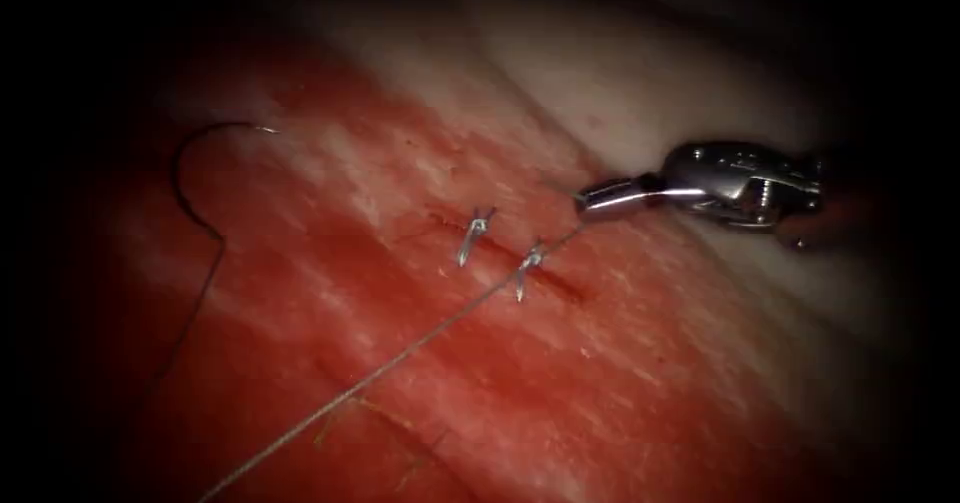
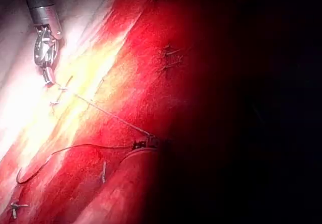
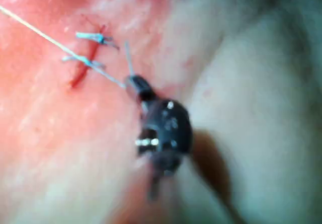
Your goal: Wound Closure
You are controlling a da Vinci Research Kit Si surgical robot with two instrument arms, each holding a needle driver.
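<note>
The right arm's tool [image 1: 590, 200] has its jaws clenched on the thread [image 1: 400, 355], just right of the cut [image 1: 510, 253] in the tissue [image 1: 620, 383]. From those jaws the thread runs taut over the nearer of two stitches [image 1: 527, 263] and away to the far left. The curved needle [image 1: 195, 178] lies free on the tissue well to the left of this tool, held by nothing and not visibly driven in.

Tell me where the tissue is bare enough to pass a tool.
Bare: the tissue right of the taut thread, below the cut. Crowded: at the cut, where the right tool, jaws shut on the thread, sits beside two knots. The needle lies free far left.
</note>
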